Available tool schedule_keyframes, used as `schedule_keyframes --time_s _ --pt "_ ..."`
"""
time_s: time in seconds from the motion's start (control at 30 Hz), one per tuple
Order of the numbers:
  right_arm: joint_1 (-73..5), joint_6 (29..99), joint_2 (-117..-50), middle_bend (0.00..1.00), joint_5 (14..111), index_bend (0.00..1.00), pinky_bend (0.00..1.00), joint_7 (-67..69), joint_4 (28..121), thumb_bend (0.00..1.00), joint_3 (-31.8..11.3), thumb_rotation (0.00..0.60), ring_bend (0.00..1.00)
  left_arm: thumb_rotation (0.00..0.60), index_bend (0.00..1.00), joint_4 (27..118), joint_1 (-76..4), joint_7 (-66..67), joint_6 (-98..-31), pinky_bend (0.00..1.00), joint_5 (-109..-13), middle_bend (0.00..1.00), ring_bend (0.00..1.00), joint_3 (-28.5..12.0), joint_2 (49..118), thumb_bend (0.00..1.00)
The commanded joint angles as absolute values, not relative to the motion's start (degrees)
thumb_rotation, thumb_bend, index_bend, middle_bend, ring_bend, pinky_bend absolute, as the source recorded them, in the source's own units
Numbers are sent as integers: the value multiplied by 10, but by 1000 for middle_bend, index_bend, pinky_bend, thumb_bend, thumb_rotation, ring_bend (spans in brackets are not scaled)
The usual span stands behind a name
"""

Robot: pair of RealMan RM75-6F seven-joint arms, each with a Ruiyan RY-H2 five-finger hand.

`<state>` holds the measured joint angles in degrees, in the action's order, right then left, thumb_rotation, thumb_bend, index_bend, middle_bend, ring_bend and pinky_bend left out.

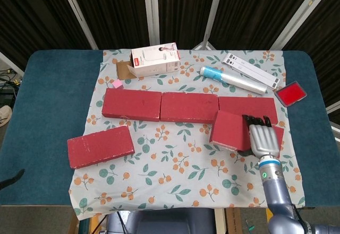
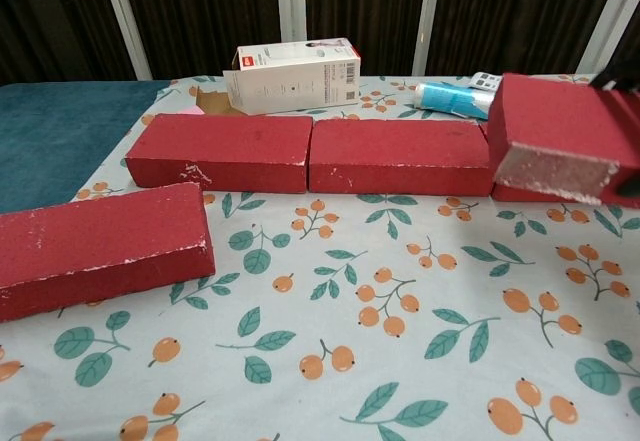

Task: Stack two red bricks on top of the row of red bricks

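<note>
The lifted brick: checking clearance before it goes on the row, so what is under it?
The lifted brick, held by the right hand, overlaps the row's right brick and cloth; the covered parts cannot be seen.
</note>
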<state>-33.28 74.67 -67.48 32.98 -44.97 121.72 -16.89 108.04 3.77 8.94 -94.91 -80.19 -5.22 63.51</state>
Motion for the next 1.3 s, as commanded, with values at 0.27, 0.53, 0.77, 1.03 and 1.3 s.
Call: schedule_keyframes --time_s 0.27,0.53,0.77,1.03,1.3 --pt "-450 557 -660 397 320 304 0 -419 1078 19 -215 600 181 600 50 1079 35 102 -948 124 -796 0 0 -55 642 0" --pt "-545 467 -694 397 251 309 0 -433 959 19 -202 600 182 600 50 1078 33 121 -951 124 -786 0 0 -61 652 0" --pt "-586 455 -722 398 191 312 0 -429 891 18 -174 600 181 600 50 1077 31 134 -949 124 -777 0 0 -64 658 0" --pt "-614 456 -748 397 135 312 0 -435 843 18 -142 600 182 600 55 1078 28 149 -945 124 -775 0 0 -62 663 0" --pt "-616 441 -757 398 154 316 0 -411 817 18 -123 600 182 600 54 1077 28 153 -948 124 -771 0 0 -65 667 0"
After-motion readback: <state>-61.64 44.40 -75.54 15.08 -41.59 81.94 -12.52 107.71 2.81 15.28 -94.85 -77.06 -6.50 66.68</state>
